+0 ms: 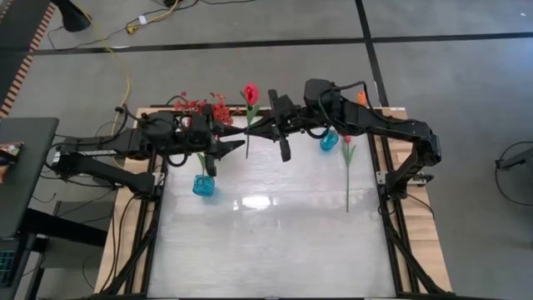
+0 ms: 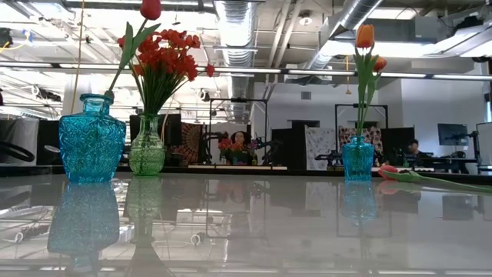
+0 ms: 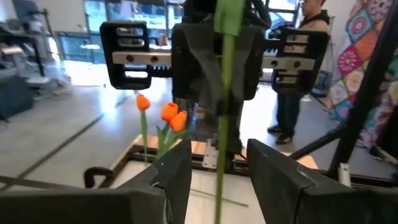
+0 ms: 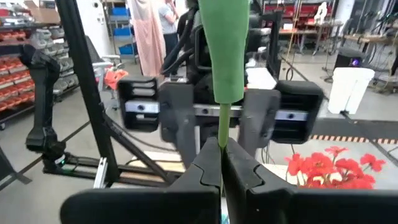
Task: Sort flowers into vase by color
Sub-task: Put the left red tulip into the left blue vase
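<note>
A red tulip (image 1: pixel 251 93) on a long green stem (image 3: pixel 222 118) is held high over the table's far middle by my right gripper (image 4: pixel 222 148), which is shut on the stem. My left gripper (image 3: pixel 219 152) faces it from the left and is open. Its fingers stand on either side of the same stem without touching it. A blue vase (image 2: pixel 92 140) at the left holds one red tulip. A green vase (image 2: pixel 146 148) holds red sprays (image 2: pixel 165 50). A blue vase (image 2: pixel 357 159) at the right holds orange tulips (image 2: pixel 364 36). Neither gripper shows in the low view. My right gripper pinches the tulip's stem (image 4: pixel 221 127) between its two fingers, just below a broad green leaf (image 4: pixel 224 50). The fingers come level from the table's right and lie across the stem. The tulip stands about upright, head up, lifted clear of the table.
A red-pink tulip (image 1: pixel 347 167) lies flat on the white table top (image 1: pixel 266 242) at the right, near the right blue vase (image 1: pixel 329 140). The near half of the table is bare. People and furniture show in the room beyond.
</note>
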`<state>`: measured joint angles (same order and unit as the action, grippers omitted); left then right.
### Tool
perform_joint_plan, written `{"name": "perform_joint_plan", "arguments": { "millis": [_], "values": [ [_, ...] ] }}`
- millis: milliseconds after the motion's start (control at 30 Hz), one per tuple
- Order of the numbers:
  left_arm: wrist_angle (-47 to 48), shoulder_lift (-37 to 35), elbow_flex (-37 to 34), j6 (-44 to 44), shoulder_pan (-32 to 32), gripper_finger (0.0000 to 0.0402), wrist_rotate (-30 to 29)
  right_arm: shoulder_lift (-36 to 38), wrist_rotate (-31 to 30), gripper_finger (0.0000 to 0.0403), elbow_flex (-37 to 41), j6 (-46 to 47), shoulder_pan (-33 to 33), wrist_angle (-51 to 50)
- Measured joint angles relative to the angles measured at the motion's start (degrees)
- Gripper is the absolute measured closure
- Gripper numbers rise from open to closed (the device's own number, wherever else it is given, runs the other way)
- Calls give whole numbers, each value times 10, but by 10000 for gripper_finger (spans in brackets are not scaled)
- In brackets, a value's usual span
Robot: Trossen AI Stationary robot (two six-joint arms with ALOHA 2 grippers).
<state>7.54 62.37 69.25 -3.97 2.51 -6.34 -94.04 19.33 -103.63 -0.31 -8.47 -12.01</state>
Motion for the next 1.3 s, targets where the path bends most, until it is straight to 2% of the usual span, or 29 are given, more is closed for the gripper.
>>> {"name": "perform_joint_plan", "arguments": {
  "millis": [167, 633, 767, 967, 1300],
  "values": [
    [-9, 4, 0, -26, 16, 264, 64, 0, 0, 379, 0, -2, 1, -4],
    [-24, 29, 0, -16, 18, 270, 81, 0, -15, 379, 0, -8, 1, 3],
    [-31, 29, 0, -12, 18, 304, 79, 0, -15, 378, 0, -8, 1, 2],
    [-34, 29, 0, 3, 18, 390, 66, 0, -14, 359, 0, -8, 1, 2],
    [-36, 29, 0, 2, 18, 400, 50, 0, -15, 297, 0, -15, -3, -14]
  ]
}}
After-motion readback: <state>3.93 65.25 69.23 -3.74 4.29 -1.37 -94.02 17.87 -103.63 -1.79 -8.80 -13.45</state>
